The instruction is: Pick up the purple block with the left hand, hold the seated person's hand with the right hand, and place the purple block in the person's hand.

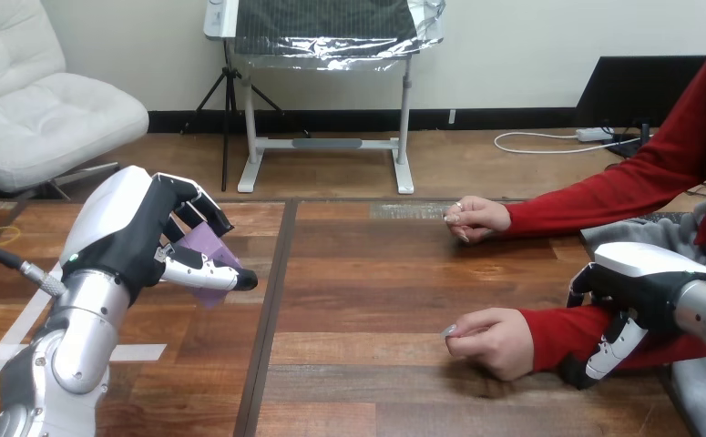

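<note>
— Where's the block (209,262)?
— In the left hand (135,238), thumb and fingers clamped on it, held up off the desk (367,282). It's purple with flat faces and looks light and stiff, so a pinch on opposite faces should hold.
— And the right hand (639,289)?
— Over the red sleeve (558,326), behind the person's nearer hand (495,339), a loose fist on glossy wood planks. I cannot tell whether it grips.

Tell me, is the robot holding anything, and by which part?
The left hand holds the purple block, its fingers curled over the top and thumb across the front. The right hand is beside the person's forearm; a hold there cannot be told.
</note>
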Robot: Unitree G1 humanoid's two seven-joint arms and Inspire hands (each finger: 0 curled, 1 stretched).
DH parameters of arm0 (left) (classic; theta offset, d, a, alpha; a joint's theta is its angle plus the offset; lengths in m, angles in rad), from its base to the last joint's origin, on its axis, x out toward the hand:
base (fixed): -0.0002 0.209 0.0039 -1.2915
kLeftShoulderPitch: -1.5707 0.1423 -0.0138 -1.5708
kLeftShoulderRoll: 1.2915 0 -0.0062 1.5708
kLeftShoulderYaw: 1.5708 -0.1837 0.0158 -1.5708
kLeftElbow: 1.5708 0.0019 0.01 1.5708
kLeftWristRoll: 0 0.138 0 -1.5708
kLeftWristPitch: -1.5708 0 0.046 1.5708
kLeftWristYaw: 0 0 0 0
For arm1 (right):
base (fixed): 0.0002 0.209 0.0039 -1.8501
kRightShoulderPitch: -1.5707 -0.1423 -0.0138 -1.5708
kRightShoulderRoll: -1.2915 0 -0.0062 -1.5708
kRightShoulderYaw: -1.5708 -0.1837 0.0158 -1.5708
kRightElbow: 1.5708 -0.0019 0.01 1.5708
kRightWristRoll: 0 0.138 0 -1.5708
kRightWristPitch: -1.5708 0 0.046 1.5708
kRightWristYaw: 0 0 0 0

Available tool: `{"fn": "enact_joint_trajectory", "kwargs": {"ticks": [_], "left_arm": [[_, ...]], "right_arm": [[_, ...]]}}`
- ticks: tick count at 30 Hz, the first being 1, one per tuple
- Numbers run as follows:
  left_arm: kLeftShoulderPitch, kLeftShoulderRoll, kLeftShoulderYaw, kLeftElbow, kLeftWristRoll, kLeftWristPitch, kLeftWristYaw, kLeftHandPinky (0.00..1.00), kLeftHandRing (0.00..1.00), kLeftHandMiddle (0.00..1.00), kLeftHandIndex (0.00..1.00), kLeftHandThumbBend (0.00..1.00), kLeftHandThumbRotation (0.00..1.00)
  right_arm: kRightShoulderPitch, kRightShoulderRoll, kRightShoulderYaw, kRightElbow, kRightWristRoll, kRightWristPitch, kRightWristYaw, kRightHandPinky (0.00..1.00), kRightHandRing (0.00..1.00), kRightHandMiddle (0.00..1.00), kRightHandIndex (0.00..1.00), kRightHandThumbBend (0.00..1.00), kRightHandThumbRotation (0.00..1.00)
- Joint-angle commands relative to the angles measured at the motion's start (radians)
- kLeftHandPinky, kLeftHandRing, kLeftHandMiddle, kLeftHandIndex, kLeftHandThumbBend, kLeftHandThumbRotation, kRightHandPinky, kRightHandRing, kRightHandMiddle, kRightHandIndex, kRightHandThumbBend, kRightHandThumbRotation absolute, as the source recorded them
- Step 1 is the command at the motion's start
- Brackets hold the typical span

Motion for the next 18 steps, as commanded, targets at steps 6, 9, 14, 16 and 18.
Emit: {"fn": "enact_joint_trajectory", "kwargs": {"ticks": [6, 9, 14, 16, 18], "left_arm": [[-0.045, 0.005, 0.031, -0.062, 0.011, -0.001, 0.014, 0.18, 0.23, 0.31, 0.44, 0.83, 0.0], [-0.046, 0.006, 0.031, -0.064, 0.014, 0.002, 0.014, 0.17, 0.22, 0.3, 0.44, 0.83, 0.0], [-0.048, 0.007, 0.031, -0.062, 0.013, 0.002, 0.013, 0.19, 0.24, 0.32, 0.44, 0.83, 0.0], [-0.049, 0.005, 0.033, -0.06, 0.008, 0.0, 0.012, 0.21, 0.25, 0.33, 0.44, 0.83, 0.0], [-0.049, 0.005, 0.033, -0.059, 0.006, -0.001, 0.013, 0.21, 0.26, 0.33, 0.44, 0.83, 0.0]], "right_arm": [[-0.028, 0.0, 0.038, 0.038, -0.028, -0.002, -0.011, 0.13, 0.22, 0.33, 0.53, 1.0, 0.09], [-0.027, 0.0, 0.041, 0.04, -0.028, -0.01, -0.019, 0.12, 0.21, 0.32, 0.5, 1.0, 0.09], [-0.027, 0.005, 0.047, 0.043, -0.032, -0.001, -0.035, 0.1, 0.19, 0.3, 0.46, 1.0, 0.09], [-0.025, 0.006, 0.046, 0.044, -0.028, -0.002, -0.038, 0.1, 0.18, 0.29, 0.44, 1.0, 0.1], [-0.023, 0.007, 0.045, 0.047, -0.024, -0.011, -0.047, 0.09, 0.18, 0.28, 0.43, 1.0, 0.11]]}}
